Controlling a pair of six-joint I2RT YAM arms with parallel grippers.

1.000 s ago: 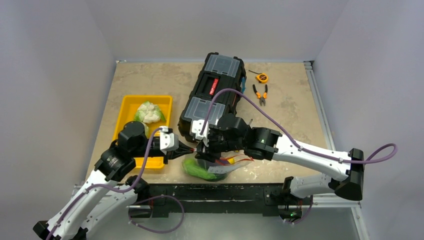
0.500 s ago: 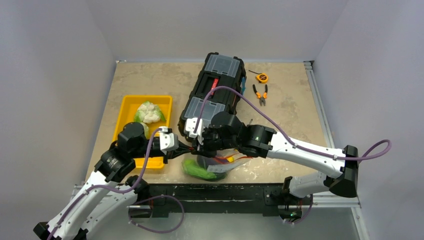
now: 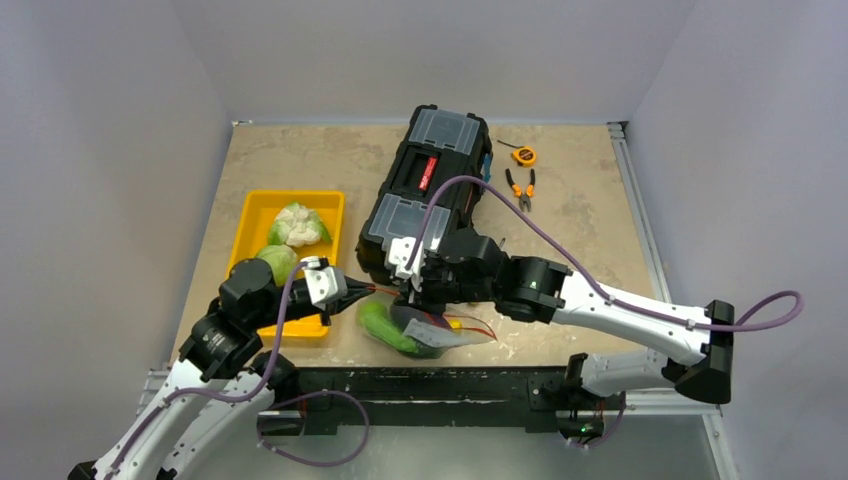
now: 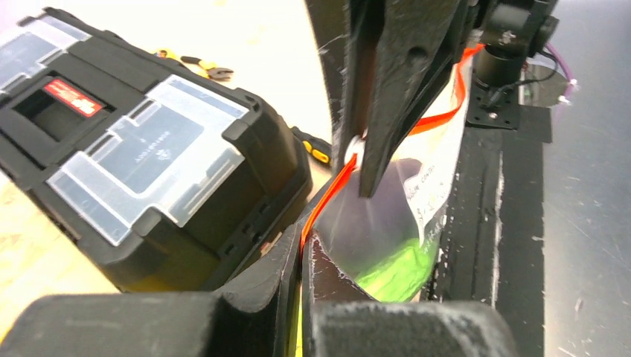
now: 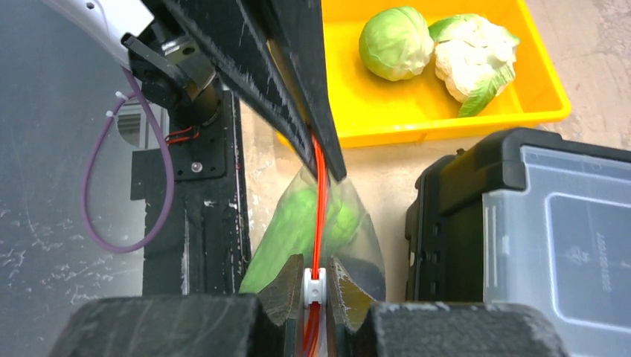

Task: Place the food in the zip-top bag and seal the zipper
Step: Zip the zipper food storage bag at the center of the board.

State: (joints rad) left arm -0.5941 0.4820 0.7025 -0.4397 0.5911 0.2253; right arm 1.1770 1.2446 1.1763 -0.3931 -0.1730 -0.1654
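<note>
The clear zip-top bag (image 3: 432,338) hangs at the table's near edge between my two grippers. Green food (image 3: 383,327) and a dark purple piece (image 4: 376,219) are inside it. My left gripper (image 3: 362,297) is shut on one end of the red-orange zipper (image 4: 327,195), as the left wrist view (image 4: 303,236) shows. My right gripper (image 3: 412,300) is shut on the white slider (image 5: 315,286) on the zipper (image 5: 319,186), a short way from the left fingers (image 5: 298,89). A green cabbage (image 5: 396,43) and a white cauliflower (image 5: 472,56) lie in the yellow tray (image 5: 446,115).
The black toolbox (image 3: 425,195) stands just behind the bag. Orange-handled pliers (image 3: 519,188) and a small tape measure (image 3: 524,155) lie at the back right. A black-and-yellow screwdriver (image 4: 316,151) lies beside the toolbox. The table's black front rail (image 3: 440,380) runs below the bag.
My left arm has drawn back to the left, uncovering the cabbage in the tray. The stretch of zipper between the two grippers is longer, and the bag has shifted slightly left.
</note>
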